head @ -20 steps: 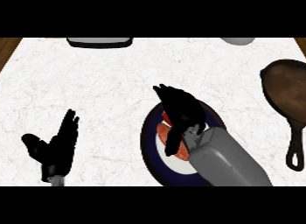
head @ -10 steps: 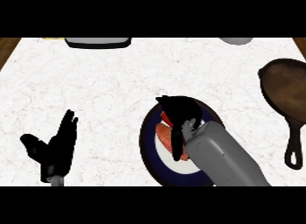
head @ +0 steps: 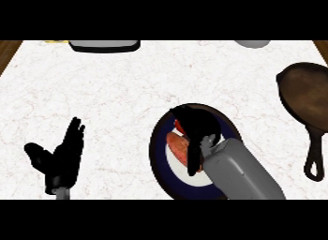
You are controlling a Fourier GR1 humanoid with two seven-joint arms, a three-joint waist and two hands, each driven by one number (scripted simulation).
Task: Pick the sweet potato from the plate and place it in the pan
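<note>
Single head view, steeply down onto counter (head: 125, 93); forearms enter bottom.

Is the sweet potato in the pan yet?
No. The sweet potato lies on the plate under the right hand. The pan sits apart at the right, holding nothing.

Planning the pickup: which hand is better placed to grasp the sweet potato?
Right. The right hand is over the plate, its fingers curled at the sweet potato; the left hand rests open, far left.

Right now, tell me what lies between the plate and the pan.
Head view: only bare white counter lies between the plate and the pan. Nothing stands in that stretch.
</note>
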